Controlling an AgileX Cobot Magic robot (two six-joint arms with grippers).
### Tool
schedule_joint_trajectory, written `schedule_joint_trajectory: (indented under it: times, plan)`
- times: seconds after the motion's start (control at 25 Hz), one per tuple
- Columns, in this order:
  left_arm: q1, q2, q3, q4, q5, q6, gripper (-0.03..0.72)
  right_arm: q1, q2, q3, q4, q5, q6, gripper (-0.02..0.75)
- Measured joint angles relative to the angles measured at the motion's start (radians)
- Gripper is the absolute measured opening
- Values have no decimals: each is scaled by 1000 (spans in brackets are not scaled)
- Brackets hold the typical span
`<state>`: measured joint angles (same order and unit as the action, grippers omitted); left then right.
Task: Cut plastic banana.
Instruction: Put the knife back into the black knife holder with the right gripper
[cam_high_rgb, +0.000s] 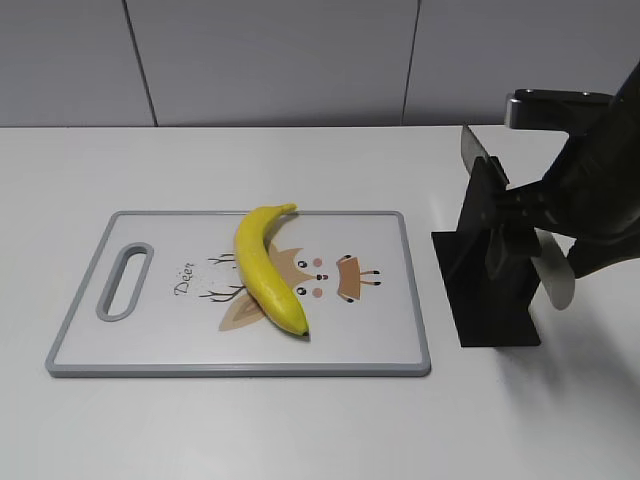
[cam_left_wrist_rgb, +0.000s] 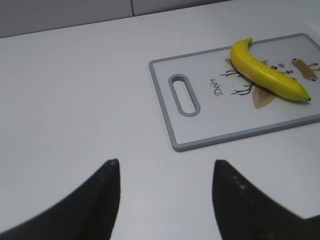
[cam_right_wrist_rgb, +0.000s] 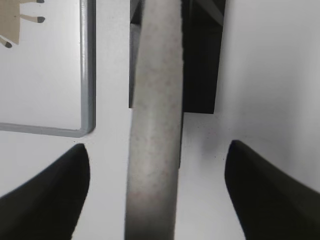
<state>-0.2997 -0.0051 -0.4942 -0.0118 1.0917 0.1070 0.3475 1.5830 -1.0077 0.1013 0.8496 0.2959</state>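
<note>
Here the plastic banana lies smooth and glossy yellow, a single curve with a short stem and a dark tip, on a flat white cutting board with a grey rim, a slotted handle and a printed deer. The board rests on a plain matte white table. Well to the left of the right hand, across the board's middle, is where the banana sits; it is well ahead and to the right of the left hand.

A black angular knife stand sits directly by the right hand, holding a knife with a pale, faintly speckled rounded handle and a dull metal blade.

The right hand's dark fingers are spread wide, one on each side of the handle, not touching it. The left hand hovers over bare table, its fingers likewise apart and empty.
</note>
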Motion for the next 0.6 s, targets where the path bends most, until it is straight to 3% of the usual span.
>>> schedule_joint_trajectory:
  times: [0.32,0.6]
  plan:
    - [11,0,0,0,0,0,573,0,-129,0,17,34,-80,661]
    - [149,0,0,0,0,0,573,0,-396,12,28,123,-240,585]
